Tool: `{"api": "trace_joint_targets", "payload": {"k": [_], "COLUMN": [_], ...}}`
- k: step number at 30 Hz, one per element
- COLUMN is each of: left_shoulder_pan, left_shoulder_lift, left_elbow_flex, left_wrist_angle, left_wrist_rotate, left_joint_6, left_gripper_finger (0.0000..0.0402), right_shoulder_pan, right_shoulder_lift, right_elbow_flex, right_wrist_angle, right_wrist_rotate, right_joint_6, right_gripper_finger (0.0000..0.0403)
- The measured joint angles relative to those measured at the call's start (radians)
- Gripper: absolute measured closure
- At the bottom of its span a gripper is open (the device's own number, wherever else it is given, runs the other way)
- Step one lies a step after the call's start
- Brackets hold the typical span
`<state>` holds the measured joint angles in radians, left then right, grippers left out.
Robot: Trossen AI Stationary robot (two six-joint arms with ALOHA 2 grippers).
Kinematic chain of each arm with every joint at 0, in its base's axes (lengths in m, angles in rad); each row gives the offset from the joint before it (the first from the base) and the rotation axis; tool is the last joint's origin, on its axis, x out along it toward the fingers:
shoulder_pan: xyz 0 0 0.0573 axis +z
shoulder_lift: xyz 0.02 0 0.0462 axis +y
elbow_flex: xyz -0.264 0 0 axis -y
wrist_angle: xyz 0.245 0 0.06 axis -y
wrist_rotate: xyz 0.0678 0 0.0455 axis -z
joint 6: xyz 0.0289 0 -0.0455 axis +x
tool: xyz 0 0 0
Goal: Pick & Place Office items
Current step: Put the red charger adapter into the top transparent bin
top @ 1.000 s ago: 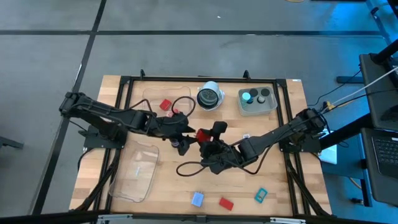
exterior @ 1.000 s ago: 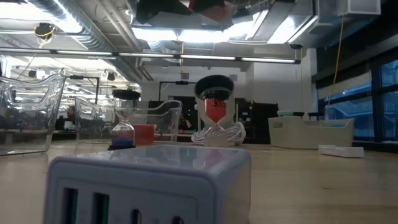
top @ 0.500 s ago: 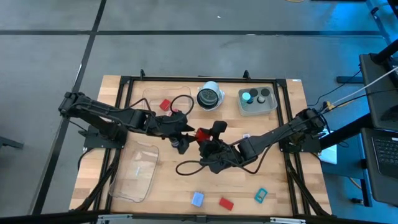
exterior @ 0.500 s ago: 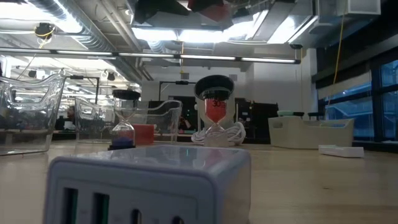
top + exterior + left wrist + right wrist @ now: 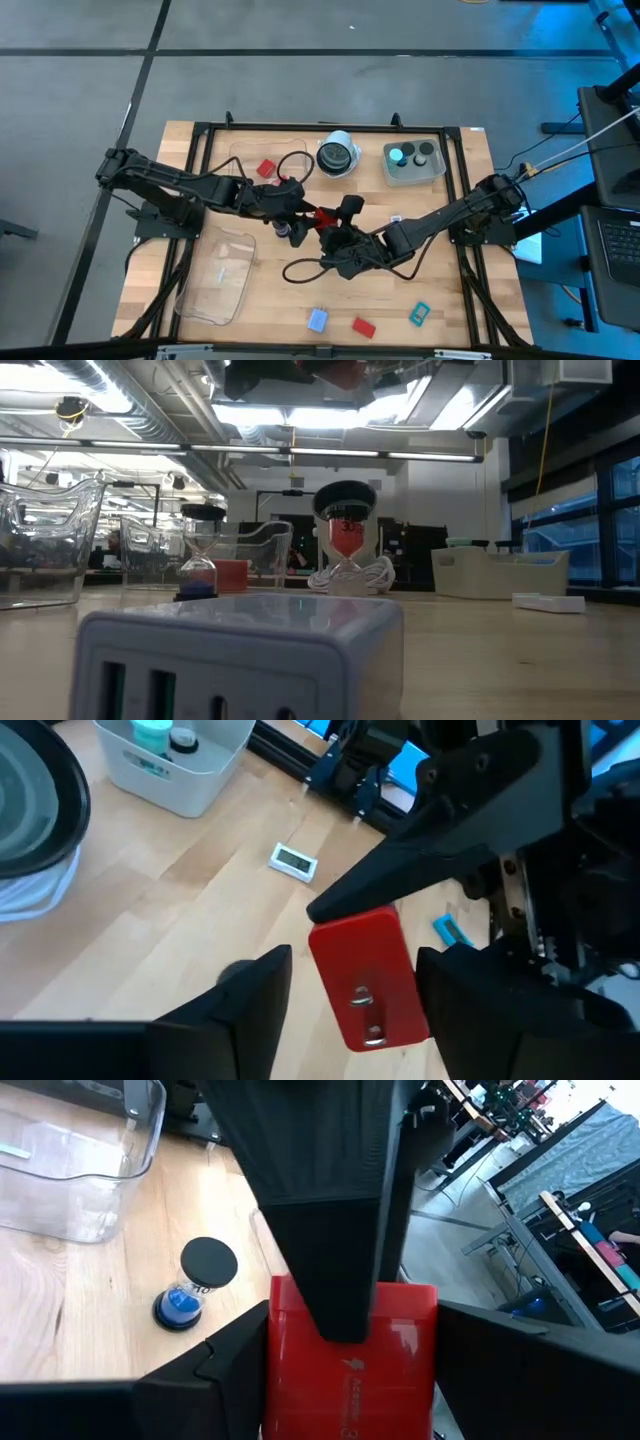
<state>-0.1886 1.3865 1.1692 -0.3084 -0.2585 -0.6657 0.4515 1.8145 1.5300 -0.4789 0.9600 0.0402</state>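
Note:
A red block (image 5: 323, 214), an office item with a metal clip on one face (image 5: 365, 982), hangs above the table's middle between both grippers. My right gripper (image 5: 352, 1320) is shut on it, coming from the right. My left gripper (image 5: 355, 960) comes from the left, open, with a finger (image 5: 262, 982) on either side of the block. In the low view the block (image 5: 345, 372) shows at the top edge, high above the tabletop. Other office items lie apart: a red block (image 5: 363, 326), a pale-blue rectangle (image 5: 317, 320) and a teal rectangle (image 5: 418, 314) near the front edge. My right gripper pinches the red block by two opposite sides (image 5: 283, 1370) between its two fingers. It comes roughly level from the table's right. The block is lifted clear of the table. My left gripper's fingers flank the block's other end (image 5: 330, 935); whether they touch it, I cannot tell.
A blue hourglass (image 5: 195, 1295) stands under the grippers, a red one (image 5: 345, 538) farther back. At the far edge are a round black-rimmed object (image 5: 337, 157) and a white bin (image 5: 413, 163). A clear tray (image 5: 220, 280) lies at the front left. Black cable (image 5: 300, 268) loops hang from the arms.

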Motion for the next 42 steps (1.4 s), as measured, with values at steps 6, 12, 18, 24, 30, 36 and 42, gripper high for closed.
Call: {"api": "trace_joint_targets", "payload": {"k": [6, 12, 18, 24, 30, 36, 42], "left_shoulder_pan": [0.002, 0.003, 0.002, -0.001, -0.001, -0.001, 0.010], "left_shoulder_lift": [0.000, -0.001, -0.001, 0.000, 0.001, 0.001, 0.000], "left_elbow_flex": [0.000, 0.000, 0.000, -0.001, -0.001, -0.001, -0.001], "left_wrist_angle": [0.000, 0.008, 0.022, 0.010, 0.006, 0.017, 0.027], "left_wrist_rotate": [0.031, 0.026, 0.025, 0.035, 0.054, 0.054, 0.063], "left_joint_6": [-0.040, -0.084, -0.087, -0.085, -0.091, -0.092, -0.079], "left_gripper_finger": [0.0238, 0.0276, 0.0277, 0.0278, 0.0278, 0.0278, 0.0277], "right_shoulder_pan": [0.000, 0.000, 0.011, 0.012, 0.012, 0.014, 0.006], "right_shoulder_lift": [0.000, 0.000, 0.000, -0.001, -0.003, -0.031, -0.138], "right_elbow_flex": [0.000, 0.000, 0.000, 0.000, 0.000, 0.000, 0.000], "right_wrist_angle": [0.007, 0.000, 0.003, 0.012, 0.012, -0.018, -0.172], "right_wrist_rotate": [0.000, 0.023, 0.053, -0.011, -0.092, -0.182, -0.393], "right_joint_6": [-0.003, -0.014, -0.027, 0.003, 0.056, 0.100, 0.299], "right_gripper_finger": [0.0179, 0.0179, 0.0177, 0.0148, 0.0089, 0.0030, 0.0004]}}
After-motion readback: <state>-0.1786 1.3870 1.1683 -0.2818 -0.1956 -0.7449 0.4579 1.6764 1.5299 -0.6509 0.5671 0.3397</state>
